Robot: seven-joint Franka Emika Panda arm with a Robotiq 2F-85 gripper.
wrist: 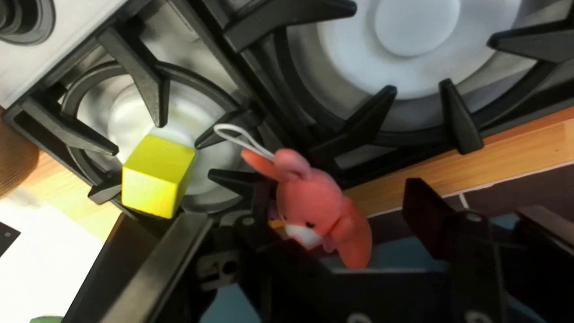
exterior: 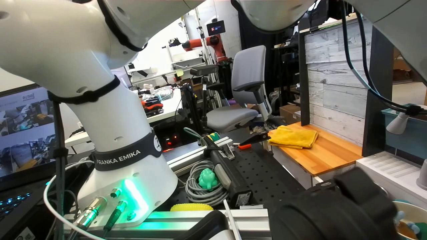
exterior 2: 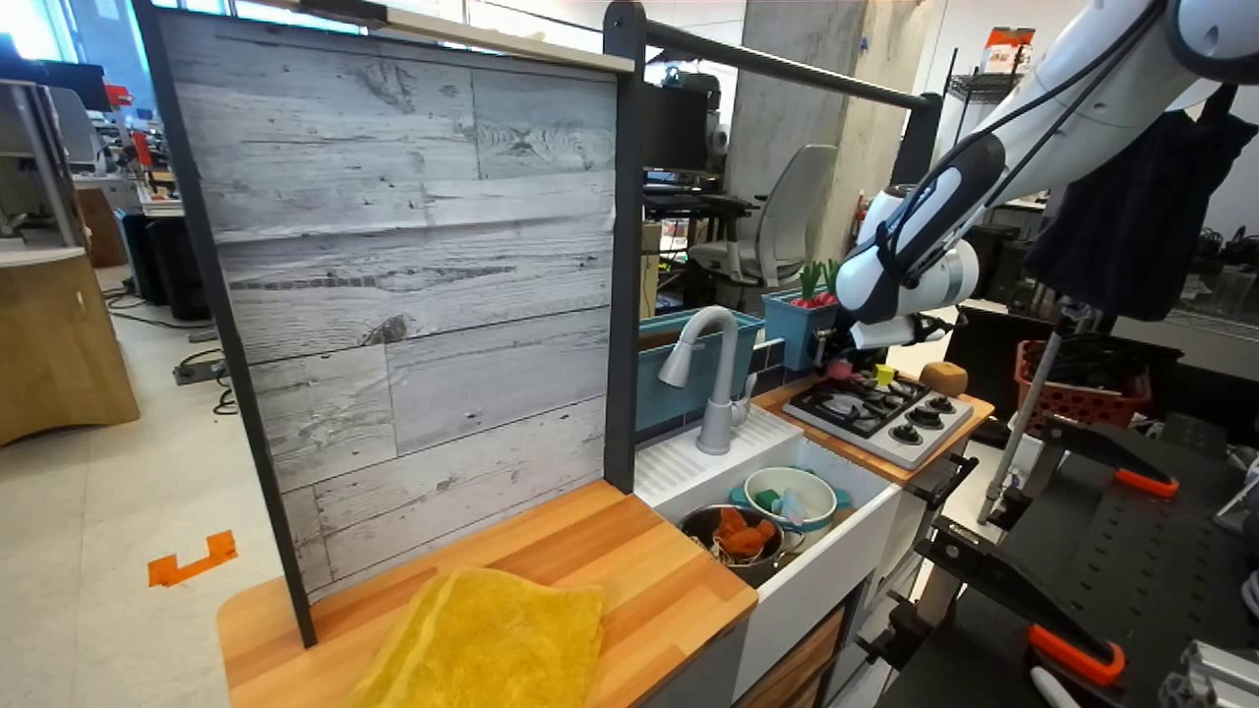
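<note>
A pink plush toy (wrist: 309, 202) with long ears, a white muzzle and a thin white cord loop lies between the fingers of my gripper (wrist: 343, 208) in the wrist view. It sits close to the left finger; whether they touch I cannot tell. A wide gap separates it from the right finger (wrist: 426, 220), so the jaws stand apart. Left of the toy, a yellow block (wrist: 154, 177) rests on a burner of the toy stove (wrist: 417, 27). In an exterior view the gripper (exterior 2: 831, 344) is low at the stove's back edge, beside the pink toy (exterior 2: 839, 370).
A brown rounded object (exterior 2: 944, 378) stands at the stove's corner. Behind are a blue planter (exterior 2: 799, 329) and dark tiles. The sink holds a white bowl (exterior 2: 792, 492) and a metal pot (exterior 2: 757, 570), below a grey faucet (exterior 2: 718, 413). A yellow cloth (exterior 2: 492, 639) covers part of the counter.
</note>
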